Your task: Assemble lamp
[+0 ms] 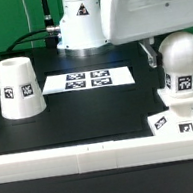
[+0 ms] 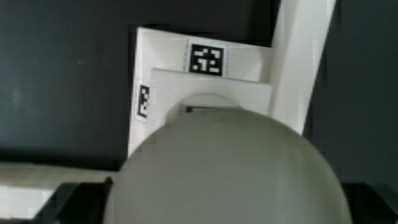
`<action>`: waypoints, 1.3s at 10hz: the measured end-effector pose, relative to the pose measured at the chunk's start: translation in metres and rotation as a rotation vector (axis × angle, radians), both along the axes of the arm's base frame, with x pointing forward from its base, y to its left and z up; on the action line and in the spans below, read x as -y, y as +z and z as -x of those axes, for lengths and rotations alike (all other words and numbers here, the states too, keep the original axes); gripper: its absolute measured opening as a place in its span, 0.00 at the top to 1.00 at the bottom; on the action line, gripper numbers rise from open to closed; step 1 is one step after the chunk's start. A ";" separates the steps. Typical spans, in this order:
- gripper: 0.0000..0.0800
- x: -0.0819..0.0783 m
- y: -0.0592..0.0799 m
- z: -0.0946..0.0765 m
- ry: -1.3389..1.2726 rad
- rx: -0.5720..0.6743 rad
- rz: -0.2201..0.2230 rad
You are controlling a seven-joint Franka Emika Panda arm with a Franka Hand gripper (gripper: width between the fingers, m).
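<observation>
The white round-headed bulb stands upright on the low square base at the exterior view's right, its foot at the base's top. My gripper comes down from above and is shut on the bulb's head; one dark finger shows beside it. In the wrist view the bulb's head fills the near part, with the gripper around it and dark fingers at its sides. The tagged base and its round socket lie behind. The tapered shade stands apart at the exterior view's left.
The marker board lies flat at the table's middle back. A long white edge rail runs along the front, and a rail borders the base in the wrist view. The arm's base stands behind the board.
</observation>
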State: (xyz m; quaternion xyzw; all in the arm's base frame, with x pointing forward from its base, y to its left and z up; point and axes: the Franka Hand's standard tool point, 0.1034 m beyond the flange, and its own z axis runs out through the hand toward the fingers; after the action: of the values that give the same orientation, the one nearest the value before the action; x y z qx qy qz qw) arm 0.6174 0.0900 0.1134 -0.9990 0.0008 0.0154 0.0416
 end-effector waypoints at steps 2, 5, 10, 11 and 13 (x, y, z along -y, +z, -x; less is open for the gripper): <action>0.28 0.004 0.000 -0.002 -0.166 0.017 -0.017; 0.28 0.011 0.000 -0.002 -0.424 0.015 -0.036; 0.17 0.011 -0.001 0.001 -0.630 -0.020 -0.032; 0.14 0.011 0.000 0.002 -0.562 -0.019 -0.029; 0.13 0.012 0.009 0.005 -0.425 -0.013 -0.030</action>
State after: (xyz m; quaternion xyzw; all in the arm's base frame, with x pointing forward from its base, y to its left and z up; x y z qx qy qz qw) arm 0.6120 0.0779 0.1223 -0.9755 0.2117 0.0127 0.0589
